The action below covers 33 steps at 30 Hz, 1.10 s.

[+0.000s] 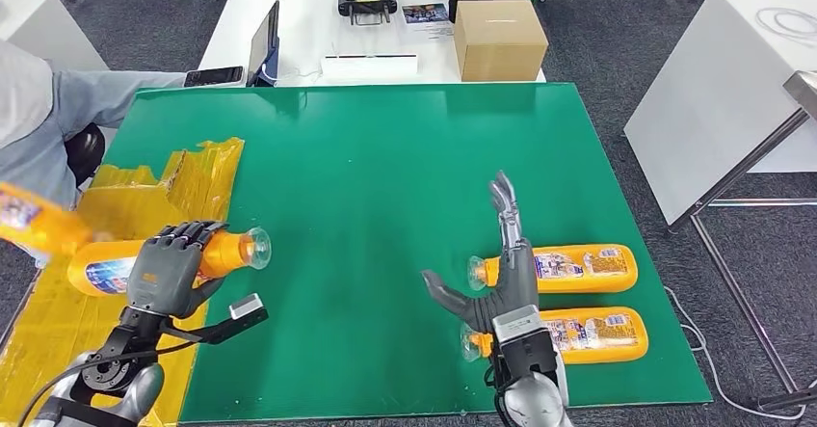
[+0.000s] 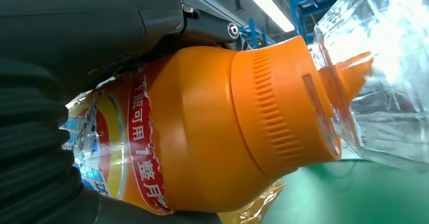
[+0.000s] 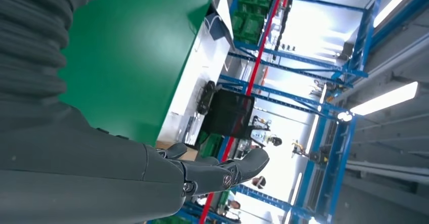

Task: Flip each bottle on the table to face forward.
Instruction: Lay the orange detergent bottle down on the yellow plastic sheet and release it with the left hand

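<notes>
Beside the yellow sheet [image 1: 202, 181], the left hand [image 1: 166, 271] clamps an orange bottle [image 1: 217, 253] lying sideways; farther from it, the right hand [image 1: 496, 278] hovers empty, fingers spread, over two bottles [image 1: 578, 297].

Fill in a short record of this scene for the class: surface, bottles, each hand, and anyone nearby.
surface: green table, yellow wrap at its left edge
held bottle: orange bottle, clear cap, lying sideways in the left hand
other bottles: far bottle and near bottle, lying side by side on the right, caps pointing left
right hand: open, fingers spread, beside those two bottles
nearby: person at the left edge
</notes>
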Motion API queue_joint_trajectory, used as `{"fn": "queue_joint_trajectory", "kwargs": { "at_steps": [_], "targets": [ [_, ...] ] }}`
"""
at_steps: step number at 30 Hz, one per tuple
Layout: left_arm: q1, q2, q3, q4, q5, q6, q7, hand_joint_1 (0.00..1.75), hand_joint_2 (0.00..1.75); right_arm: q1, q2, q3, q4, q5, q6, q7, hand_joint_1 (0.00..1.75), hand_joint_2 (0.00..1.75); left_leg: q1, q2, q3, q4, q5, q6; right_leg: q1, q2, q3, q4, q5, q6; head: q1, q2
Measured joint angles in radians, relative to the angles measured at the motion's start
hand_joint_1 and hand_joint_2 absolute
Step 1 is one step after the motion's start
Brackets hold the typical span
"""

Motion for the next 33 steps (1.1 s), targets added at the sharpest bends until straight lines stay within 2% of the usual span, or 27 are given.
{"fn": "queue_joint_trajectory", "kwargs": {
  "at_steps": [8,23,27,33],
  "targets": [
    [0.013,0.024,-0.017,-0.027,0.032,0.001,0.007,1.75,1.75,0.028,-0.001,-0.037,-0.03,-0.003,-0.001,0.003,0.0,1.75,0.0,0.0,0.0,0.0,0.0,0.0,0.0,0.0,0.0,0.0,0.0,0.0,0.0,0.0],
    [0.012,0.029,-0.029,-0.034,0.034,-0.02,0.007,1.75,1.75,0.032,-0.001,-0.043,-0.034,-0.001,0.009,0.006,0.0,1.75,0.0,0.0,0.0,0.0,0.0,0.0,0.0,0.0,0.0,0.0,0.0,0.0,0.0,0.0],
    [-0.047,0.027,-0.06,0.047,0.035,-0.088,0.004,1.75,1.75,0.014,0.0,-0.039,-0.031,0.007,0.034,0.015,0.0,1.75,0.0,0.0,0.0,0.0,0.0,0.0,0.0,0.0,0.0,0.0,0.0,0.0,0.0,0.0],
    [-0.173,0.005,-0.127,0.252,-0.023,-0.104,0.042,1.75,1.75,-0.027,0.0,-0.013,-0.013,0.012,0.054,0.027,0.0,1.75,0.0,0.0,0.001,0.0,0.001,0.0,0.0,0.0,0.001,0.0,0.001,0.0,0.0,0.0]
  ]
}}
